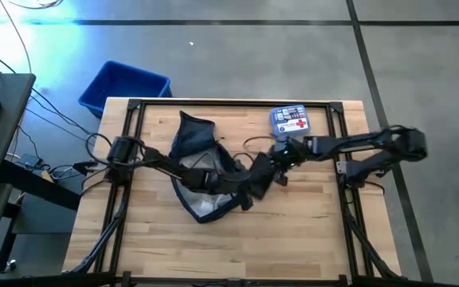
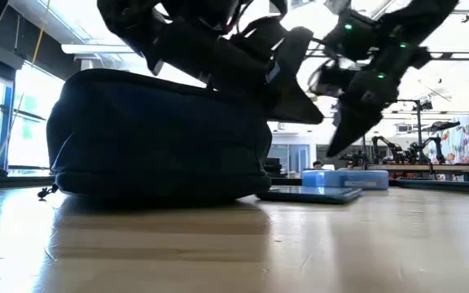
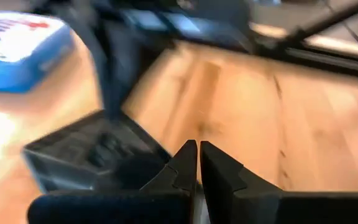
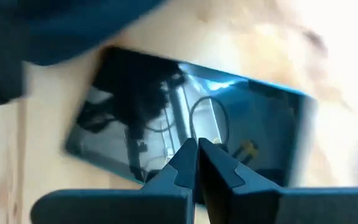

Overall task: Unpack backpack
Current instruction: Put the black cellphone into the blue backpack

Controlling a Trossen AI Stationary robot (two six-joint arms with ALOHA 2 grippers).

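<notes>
Two dark arms, matte black links. Left gripper [image 3: 198, 163] and right gripper [image 4: 197, 160]: black angular wedge fingers. Green indicator lights on one arm.

backpacks counted: one navy backpack [image 1: 200, 163] | first-aid tins counted: one blue first-aid tin [image 1: 290, 120] | flat glossy black cases counted: one flat black case [image 4: 185, 134] | plastic bins counted: one blue bin [image 1: 123, 86] | arms counted: two
</notes>
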